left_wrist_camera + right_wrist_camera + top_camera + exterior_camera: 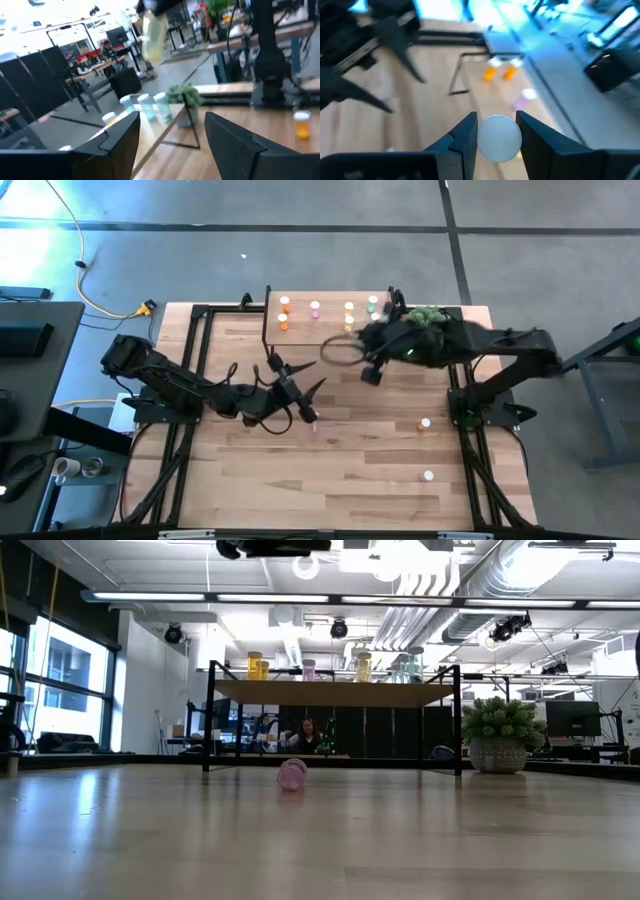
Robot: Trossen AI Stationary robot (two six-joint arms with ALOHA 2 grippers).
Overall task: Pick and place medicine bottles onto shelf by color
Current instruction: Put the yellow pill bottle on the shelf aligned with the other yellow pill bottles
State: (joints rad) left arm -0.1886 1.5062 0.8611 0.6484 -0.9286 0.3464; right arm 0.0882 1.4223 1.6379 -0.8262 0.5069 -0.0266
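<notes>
A: The bottle (499, 138) that mattered was pinched between the right claw (496, 131) fingers; all I could see of it there was a white cap, end on, so its body colour stayed hidden. In the left wrist view a pale yellowish bottle hung up in that claw's blur, which was my only hint.

B: And the shelf (330, 330)?

A: Ahead of and below that claw. Orange (284, 323), pink (315, 308), yellow (349, 318) and green (372, 304) bottles already stood on it in separate groups. My worry was the landing: the claw was large next to those tiny bottles, so coming down among them it could have knocked a neighbour over, or off the edge.

B: Could it have gone into the wrong group?

A: Yes, if the yellowish hint was off. The groups stood close together, so a small drift sideways would have mixed the colours.

B: The left claw (303, 398)?

A: Spread wide and holding nothing, high over the desk (350, 470). A pink bottle (292, 773) lay on its side well below its fingertips. Lying down it could have rolled at any nudge, and closing on a round side would likely have squirted it away.

B: Anything else loose?

A: An orange bottle (424, 424) and another white-capped one (428, 475) stood well apart from both claws. The little plant (427, 316) sat close under the right arm and could have been clipped.
</notes>
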